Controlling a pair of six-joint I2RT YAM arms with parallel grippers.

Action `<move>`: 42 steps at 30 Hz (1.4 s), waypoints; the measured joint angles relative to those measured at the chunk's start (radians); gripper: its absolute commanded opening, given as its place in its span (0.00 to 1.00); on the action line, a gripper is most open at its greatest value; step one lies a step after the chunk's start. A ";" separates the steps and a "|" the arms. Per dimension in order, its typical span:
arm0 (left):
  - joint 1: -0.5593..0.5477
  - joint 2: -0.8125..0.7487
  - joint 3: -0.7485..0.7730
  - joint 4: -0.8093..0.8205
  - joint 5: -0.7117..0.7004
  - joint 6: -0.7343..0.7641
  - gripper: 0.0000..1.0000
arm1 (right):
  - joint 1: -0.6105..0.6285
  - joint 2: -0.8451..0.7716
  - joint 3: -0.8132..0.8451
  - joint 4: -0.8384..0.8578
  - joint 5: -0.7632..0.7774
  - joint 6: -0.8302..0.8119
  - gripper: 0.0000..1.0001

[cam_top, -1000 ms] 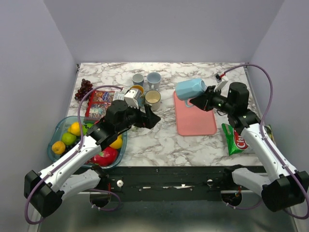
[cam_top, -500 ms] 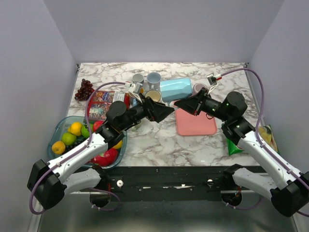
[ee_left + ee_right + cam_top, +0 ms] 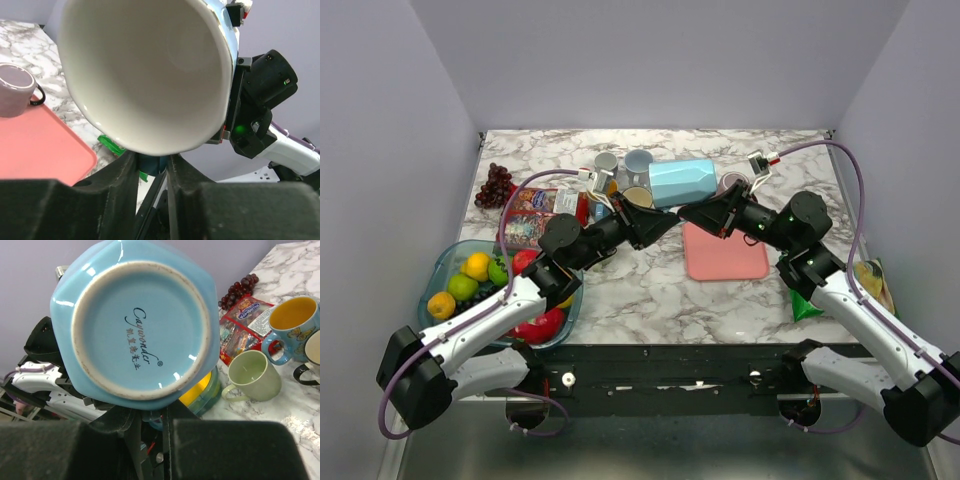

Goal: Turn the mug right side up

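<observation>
The light blue mug [image 3: 682, 182] hangs in the air on its side, above the gap between the cups and the pink tray. Its white inside [image 3: 150, 70] faces the left wrist camera, and its base [image 3: 137, 325] faces the right wrist camera. My left gripper [image 3: 663, 223] [image 3: 152, 162] sits under the rim, its fingers closing on the mug's dark blue handle. From the opposite side my right gripper [image 3: 694, 213] [image 3: 152, 412] is shut on the same handle below the base. The two grippers almost meet beneath the mug.
The pink tray [image 3: 725, 255] lies at right of centre with an upside-down purple mug [image 3: 730, 183] at its far edge. Several cups [image 3: 638, 160] stand at the back. A fruit bowl [image 3: 448, 256], grapes [image 3: 496, 185], a snack packet [image 3: 525, 215] and a green chip bag [image 3: 805, 295] lie around.
My right arm carried the mug left from over the tray and tipped it sideways. My left gripper rose to meet it and is closing from wide open onto the handle.
</observation>
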 measured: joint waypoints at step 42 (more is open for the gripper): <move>-0.001 -0.039 -0.017 -0.125 -0.137 0.027 0.00 | 0.046 0.058 0.025 -0.084 0.089 0.042 0.66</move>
